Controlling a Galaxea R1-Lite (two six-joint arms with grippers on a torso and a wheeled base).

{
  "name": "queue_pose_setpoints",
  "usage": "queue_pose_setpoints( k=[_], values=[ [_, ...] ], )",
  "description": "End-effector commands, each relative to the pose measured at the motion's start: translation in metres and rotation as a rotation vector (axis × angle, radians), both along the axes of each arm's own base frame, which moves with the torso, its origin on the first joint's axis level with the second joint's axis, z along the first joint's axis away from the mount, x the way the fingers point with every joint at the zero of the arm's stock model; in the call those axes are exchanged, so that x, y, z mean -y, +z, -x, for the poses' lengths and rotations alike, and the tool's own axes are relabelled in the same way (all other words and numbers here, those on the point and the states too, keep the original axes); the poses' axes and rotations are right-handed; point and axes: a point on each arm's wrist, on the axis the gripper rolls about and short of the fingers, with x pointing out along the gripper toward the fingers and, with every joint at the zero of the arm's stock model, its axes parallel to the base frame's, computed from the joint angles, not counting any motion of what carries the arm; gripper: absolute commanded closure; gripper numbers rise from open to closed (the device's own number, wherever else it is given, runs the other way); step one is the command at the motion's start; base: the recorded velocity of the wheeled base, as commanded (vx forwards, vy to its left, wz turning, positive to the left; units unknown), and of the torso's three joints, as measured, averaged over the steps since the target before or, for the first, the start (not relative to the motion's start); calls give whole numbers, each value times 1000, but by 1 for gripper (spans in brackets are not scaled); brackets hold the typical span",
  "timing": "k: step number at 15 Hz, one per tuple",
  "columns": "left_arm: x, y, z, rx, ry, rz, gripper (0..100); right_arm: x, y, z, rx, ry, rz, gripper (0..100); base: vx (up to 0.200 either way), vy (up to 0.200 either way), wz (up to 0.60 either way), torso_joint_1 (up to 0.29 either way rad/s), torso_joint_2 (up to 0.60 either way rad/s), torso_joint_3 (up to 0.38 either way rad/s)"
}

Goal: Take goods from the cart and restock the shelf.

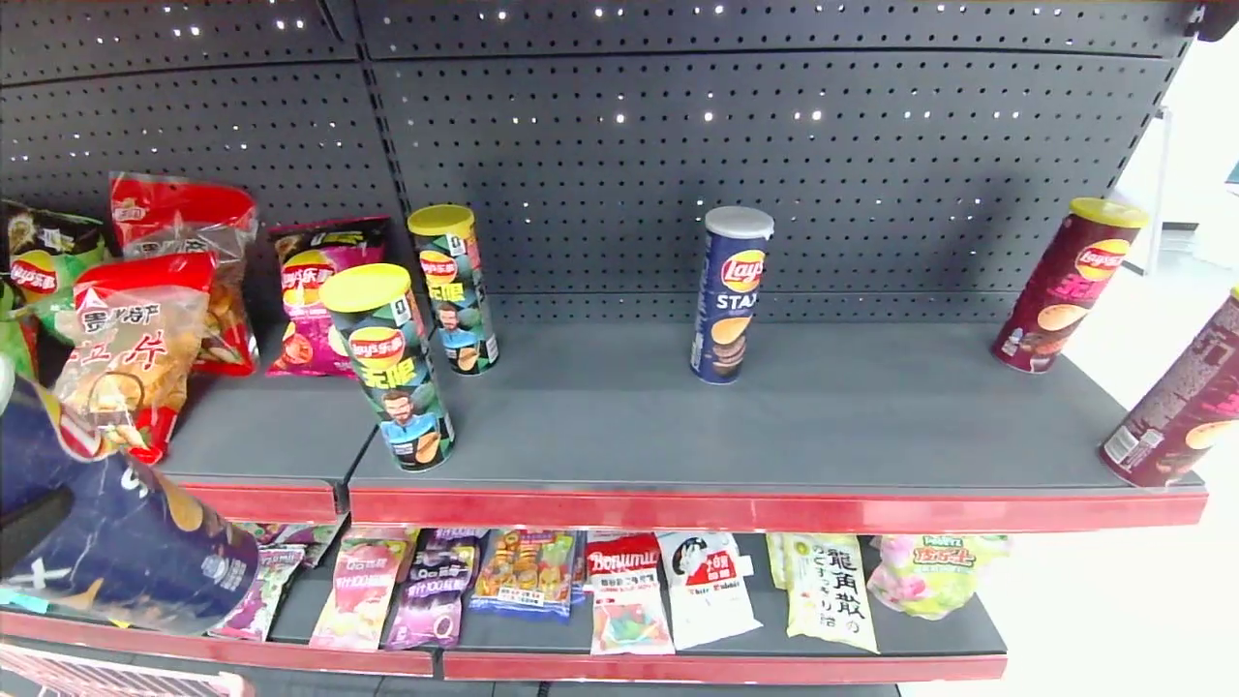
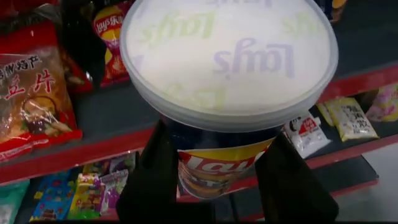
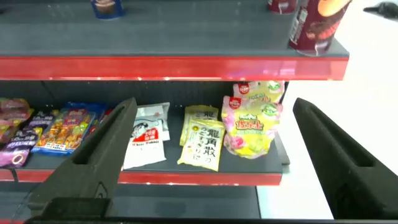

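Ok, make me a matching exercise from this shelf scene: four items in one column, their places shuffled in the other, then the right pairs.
Items
1. grey-lidded blue can
2. white-lidded blue can
3. dark red can with yellow lid
4. pink and green bag

Places
A. right end of the lower shelf
B. standing alone near the middle of the upper shelf
C. held in the left gripper, in front of the shelves
D. right part of the upper shelf, near the back panel

Pairs: 1-B, 2-C, 3-D, 4-A
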Motion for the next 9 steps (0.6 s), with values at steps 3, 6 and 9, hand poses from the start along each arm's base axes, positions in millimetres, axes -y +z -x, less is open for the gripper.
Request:
queue_pose_setpoints(
  k=[3,6,9],
  values=[
    [-2,-14,41,-20,-23,-4,100,0,0,0,-2,1,1,0,0,0,0,0,0,0],
    [-2,-18,43,-49,-20,-6,100,0,0,0,-2,1,1,0,0,0,0,0,0,0],
    [-2,-20,43,-52,-19,-14,100,0,0,0,-2,2,3,0,0,0,0,0,0,0]
  ],
)
